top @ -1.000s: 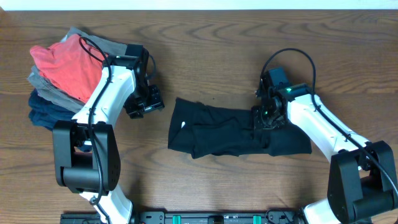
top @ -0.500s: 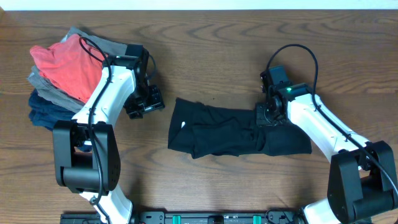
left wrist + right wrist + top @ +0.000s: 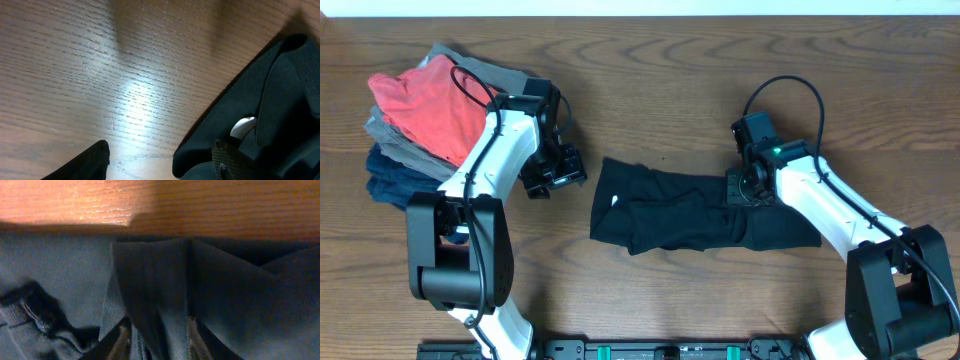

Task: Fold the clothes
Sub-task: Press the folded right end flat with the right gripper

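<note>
The black T-shirt (image 3: 680, 215) lies mid-table, bunched into a long horizontal strip, with a small white logo (image 3: 614, 201) near its left end. My left gripper (image 3: 552, 172) hovers open just left of that end. In the left wrist view its fingers (image 3: 85, 162) straddle bare wood and the shirt's edge (image 3: 280, 85), the logo (image 3: 243, 126) close by. Toward the strip's right part, my right gripper (image 3: 741, 190) is down on the cloth. In the right wrist view it (image 3: 156, 341) is closing on a raised fold of the T-shirt (image 3: 60, 270).
A stack of folded garments sits at the back left: red-orange (image 3: 420, 105) on top, grey (image 3: 390, 140) under it, navy (image 3: 390, 180) lowest, right beside the left arm. Bare wooden table (image 3: 670, 90) surrounds the shirt.
The left gripper's jaws have widened a little. The right gripper has turned slightly and closed a touch on the fold.
</note>
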Controlling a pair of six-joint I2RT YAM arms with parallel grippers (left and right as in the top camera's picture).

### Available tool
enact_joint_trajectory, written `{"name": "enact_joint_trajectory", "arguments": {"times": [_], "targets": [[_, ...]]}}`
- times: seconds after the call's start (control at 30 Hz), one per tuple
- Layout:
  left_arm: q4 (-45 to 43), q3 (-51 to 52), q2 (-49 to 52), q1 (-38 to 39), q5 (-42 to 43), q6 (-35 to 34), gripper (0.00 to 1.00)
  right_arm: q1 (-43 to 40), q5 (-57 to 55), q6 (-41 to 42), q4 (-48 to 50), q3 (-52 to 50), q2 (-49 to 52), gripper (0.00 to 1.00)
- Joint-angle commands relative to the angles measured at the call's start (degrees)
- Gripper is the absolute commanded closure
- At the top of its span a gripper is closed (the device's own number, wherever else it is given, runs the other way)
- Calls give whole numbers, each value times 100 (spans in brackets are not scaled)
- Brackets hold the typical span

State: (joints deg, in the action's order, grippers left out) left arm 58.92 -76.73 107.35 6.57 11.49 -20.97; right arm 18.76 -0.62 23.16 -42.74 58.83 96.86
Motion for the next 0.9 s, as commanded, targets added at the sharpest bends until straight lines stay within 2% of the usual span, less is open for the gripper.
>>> {"name": "enact_joint_trajectory", "arguments": {"times": [0.0,0.17,0.57,0.63,0.7,0.77,0.87], "targets": [[17,50,-31,4,11,28,32,48,-4,138,160,-142,-15,77],[17,50,-31,4,13,28,32,48,-4,173,299,-179,-15,99],[20,50,-31,4,13,28,32,44,103,212,1276,-181,-15,99],[22,50,-31,4,11,28,32,44,116,212,1202,-181,-15,89],[24,50,-31,4,13,28,32,44,131,208,1043,-181,-15,69],[22,50,-31,4,13,28,32,44,133,205,831,-181,-15,58],[28,50,-31,4,35,31,28,44,133,28,492,-184,-15,55]]}}
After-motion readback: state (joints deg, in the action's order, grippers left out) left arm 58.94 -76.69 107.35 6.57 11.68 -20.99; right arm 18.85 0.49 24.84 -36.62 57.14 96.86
